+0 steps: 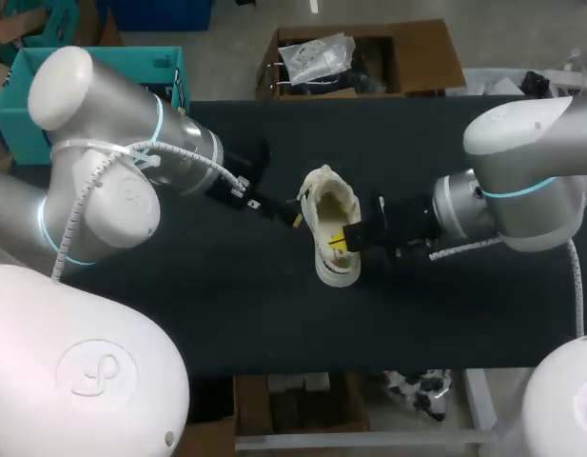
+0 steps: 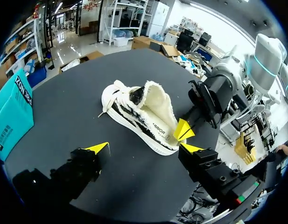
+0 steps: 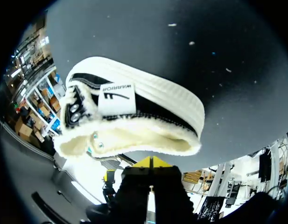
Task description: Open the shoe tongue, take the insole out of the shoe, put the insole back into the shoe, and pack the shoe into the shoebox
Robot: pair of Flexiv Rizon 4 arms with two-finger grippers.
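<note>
Black cloth covers the table (image 1: 226, 314), which fills the middle band of the head view from edge to edge. Largest on it are the two arms: the left arm (image 1: 122, 162) comes in from the upper left of the frame, the right arm (image 1: 521, 171) from the right edge, and both end near the centre.

Partly hidden behind the left arm, a teal box (image 1: 17, 95) sits at the upper left of the frame; whether it rests on the table cannot be told.

At the centre of the frame stands the white sneaker (image 1: 326, 195), on its sole, toe toward the top of the frame and heel toward the bottom, with black side stripes and a cream fleece lining showing through the wide mouth.

The left gripper (image 2: 144, 148) is spread wide, and the sneaker lies just ahead of it, touching neither finger (image 2: 98, 148).

The right gripper (image 3: 152, 162) has its yellow tips pressed together at the fleecy heel collar; whether they pinch any of it cannot be told.
</note>
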